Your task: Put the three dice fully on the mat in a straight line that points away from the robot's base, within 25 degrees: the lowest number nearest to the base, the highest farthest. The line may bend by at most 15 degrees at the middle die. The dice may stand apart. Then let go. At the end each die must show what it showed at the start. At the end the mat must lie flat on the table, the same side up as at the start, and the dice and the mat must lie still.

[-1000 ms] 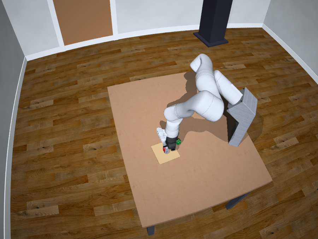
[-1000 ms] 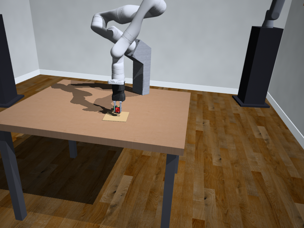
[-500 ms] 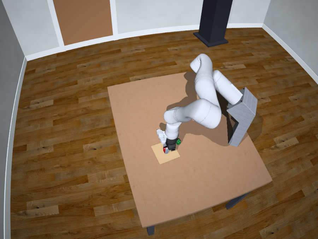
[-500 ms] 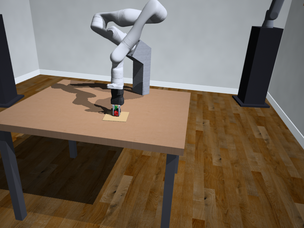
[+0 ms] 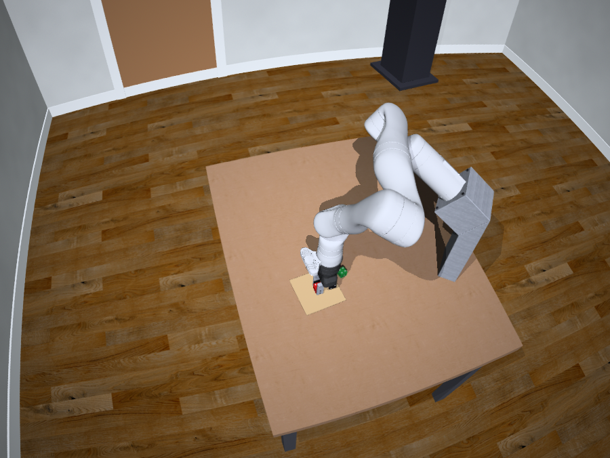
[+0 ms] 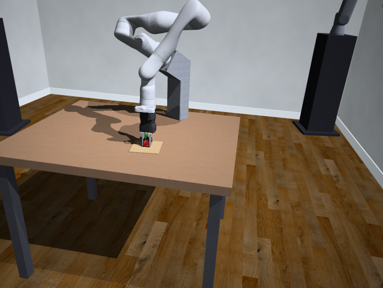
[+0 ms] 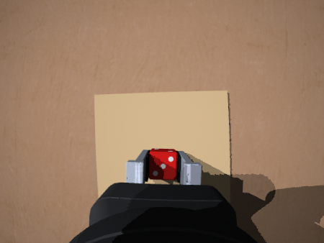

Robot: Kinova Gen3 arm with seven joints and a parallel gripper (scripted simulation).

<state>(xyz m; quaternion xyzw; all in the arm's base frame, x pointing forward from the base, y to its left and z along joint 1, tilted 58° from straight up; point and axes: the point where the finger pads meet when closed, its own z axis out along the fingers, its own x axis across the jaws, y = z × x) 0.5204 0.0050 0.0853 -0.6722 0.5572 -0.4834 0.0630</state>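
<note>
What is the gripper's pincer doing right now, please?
The pincer is closed on the red die, at the mat.

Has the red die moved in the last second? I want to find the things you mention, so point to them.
Yes, the red die [image 5: 315, 286] [image 6: 146, 143] [image 7: 163, 165] has come down toward the mat [image 5: 310, 305] [image 6: 144, 150] [image 7: 162, 122], seen in the exterior view.
</note>
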